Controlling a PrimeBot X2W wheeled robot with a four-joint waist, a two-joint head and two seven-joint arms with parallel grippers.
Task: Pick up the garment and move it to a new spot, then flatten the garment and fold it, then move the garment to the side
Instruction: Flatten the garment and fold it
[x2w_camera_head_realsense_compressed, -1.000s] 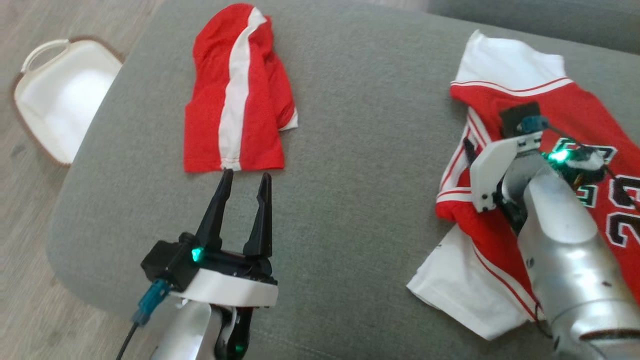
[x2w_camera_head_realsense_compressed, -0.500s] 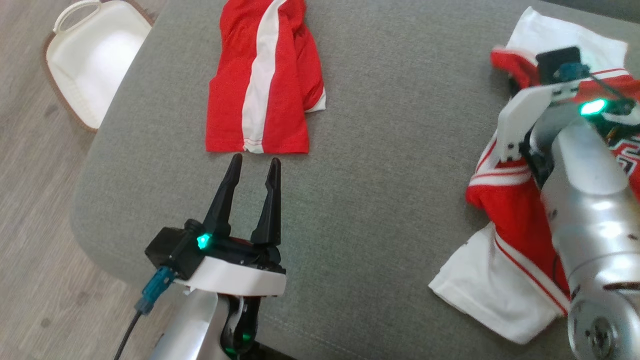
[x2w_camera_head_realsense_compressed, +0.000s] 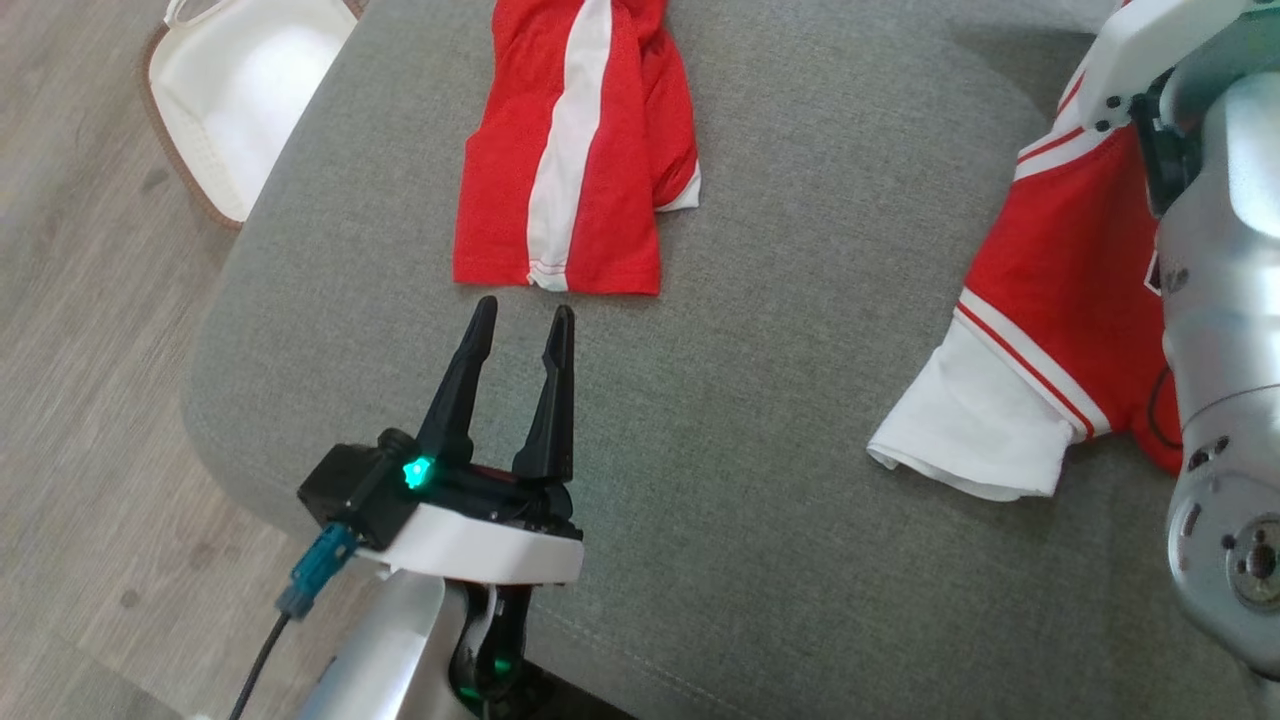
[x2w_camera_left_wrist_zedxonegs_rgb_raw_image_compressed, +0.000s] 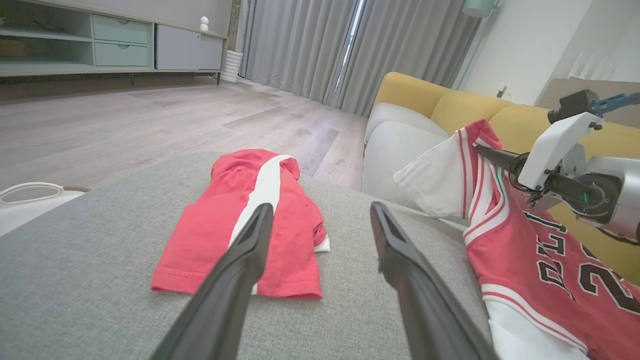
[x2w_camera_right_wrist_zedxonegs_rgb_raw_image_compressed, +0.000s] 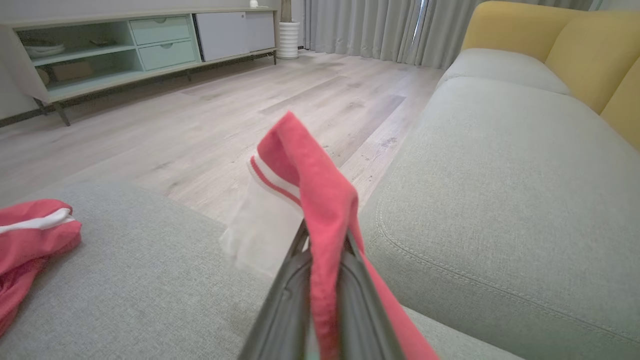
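Hanging from a pinch along one of its upper edges, the red and white jersey (x2w_camera_head_realsense_compressed: 1060, 250) is raised at the top while its lower hem and a white panel trail on the grey cushion (x2w_camera_head_realsense_compressed: 780, 450) at the robot's right side. In the left wrist view the black number print faces outward and the cloth slopes down from the grip to the seat. The right gripper (x2w_camera_right_wrist_zedxonegs_rgb_raw_image_compressed: 324, 235) has its two fingers pressed together on a fold of red fabric with a white stripe. The fold rises between them and flops over the tips, so the hold looks like a thin bunch of cloth rather than a deep bite. That suits the first step, I judge: gripping one edge lets the garment hang open under its own weight as it is carried to a fresh spot, though so shallow a pinch could slide off. The left gripper (x2w_camera_head_realsense_compressed: 525, 308) hovers low over the cushion, fingers spread wide with nothing between them, pointing at the folded red shorts (x2w_camera_head_realsense_compressed: 575, 150) just beyond its tips. It seems to be free to take a second corner once flattening begins. The shorts lie well apart from the jersey, and the bare cushion between them looks a likely landing area. A white basket (x2w_camera_head_realsense_compressed: 250, 90) sits on the wooden floor beside the cushion's far left corner
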